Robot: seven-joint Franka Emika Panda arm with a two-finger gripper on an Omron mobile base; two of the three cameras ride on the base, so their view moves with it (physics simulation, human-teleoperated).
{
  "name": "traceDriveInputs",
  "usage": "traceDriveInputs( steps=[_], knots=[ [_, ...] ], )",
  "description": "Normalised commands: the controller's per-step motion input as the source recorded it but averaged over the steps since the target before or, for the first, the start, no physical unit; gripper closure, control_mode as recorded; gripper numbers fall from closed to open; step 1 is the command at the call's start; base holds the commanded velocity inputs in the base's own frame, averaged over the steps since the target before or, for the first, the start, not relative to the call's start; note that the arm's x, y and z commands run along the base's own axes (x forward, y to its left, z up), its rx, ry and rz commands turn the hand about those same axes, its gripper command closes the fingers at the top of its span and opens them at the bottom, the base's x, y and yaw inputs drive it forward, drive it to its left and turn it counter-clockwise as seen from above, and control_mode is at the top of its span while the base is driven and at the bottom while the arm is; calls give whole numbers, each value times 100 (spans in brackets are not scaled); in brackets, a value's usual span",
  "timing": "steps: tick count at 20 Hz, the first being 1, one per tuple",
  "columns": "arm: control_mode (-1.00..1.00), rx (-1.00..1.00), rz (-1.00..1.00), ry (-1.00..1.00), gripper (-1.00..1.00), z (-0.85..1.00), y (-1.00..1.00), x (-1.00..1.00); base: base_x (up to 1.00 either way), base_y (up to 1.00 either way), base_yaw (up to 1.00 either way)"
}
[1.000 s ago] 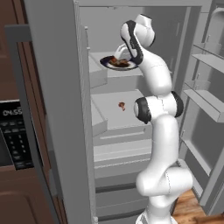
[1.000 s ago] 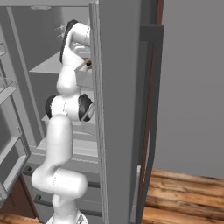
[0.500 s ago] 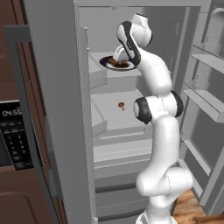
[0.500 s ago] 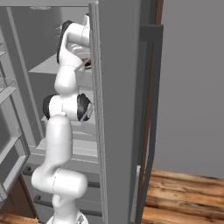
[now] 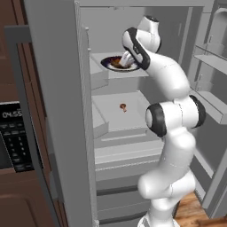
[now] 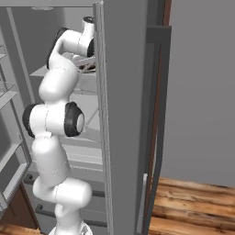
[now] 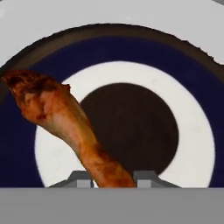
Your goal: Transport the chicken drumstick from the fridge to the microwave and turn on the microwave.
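Gripper [image 5: 125, 60] reaches onto the plate [image 5: 108, 63] near the upper fridge [image 5: 133, 115] shelf's front edge in the left base view. Right base view: the arm leans past the door's edge. Hand view: fingertips [image 7: 81, 180] pinch the chicken drumstick's [image 7: 61, 127] narrow end over the plate.

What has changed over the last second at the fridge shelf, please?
The end effector has closed in around the chicken drumstick on the plate, gripping its thin end. The arm has shifted noticeably. The plate, the small reddish item below and the fridge door are unchanged.
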Motion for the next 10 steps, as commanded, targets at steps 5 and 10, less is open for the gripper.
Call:
traceDriveInputs(
  steps=[5,10],
  knots=[
    [-100,4,-22,-28,100,-21,0,-62,0,0,0],
    [-100,10,-33,-22,100,41,0,-36,0,0,0]
  ],
)
